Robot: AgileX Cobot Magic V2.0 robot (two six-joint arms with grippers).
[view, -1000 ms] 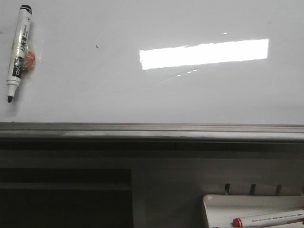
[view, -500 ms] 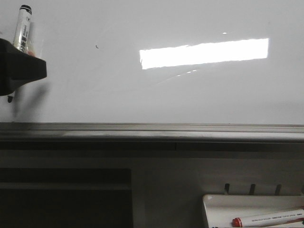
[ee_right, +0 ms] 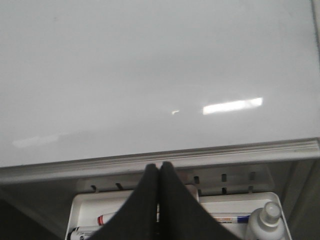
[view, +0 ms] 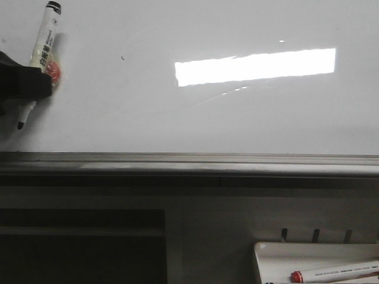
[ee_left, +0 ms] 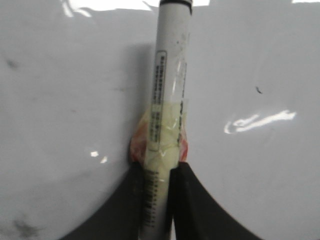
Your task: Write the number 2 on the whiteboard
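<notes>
The left gripper is cut off by the front view's left edge, so only a dark block of it is seen, and part of the black marker is covered by it. In the left wrist view the marker's printed label is too blurred to be read, and its lower end is hidden between the fingers. The red-capped marker and its white tray are cropped at the front view's lower right corner. In the right wrist view, the tray's contents are partly hidden behind the right gripper. The small dark speck on the whiteboard is too small to be identified.
</notes>
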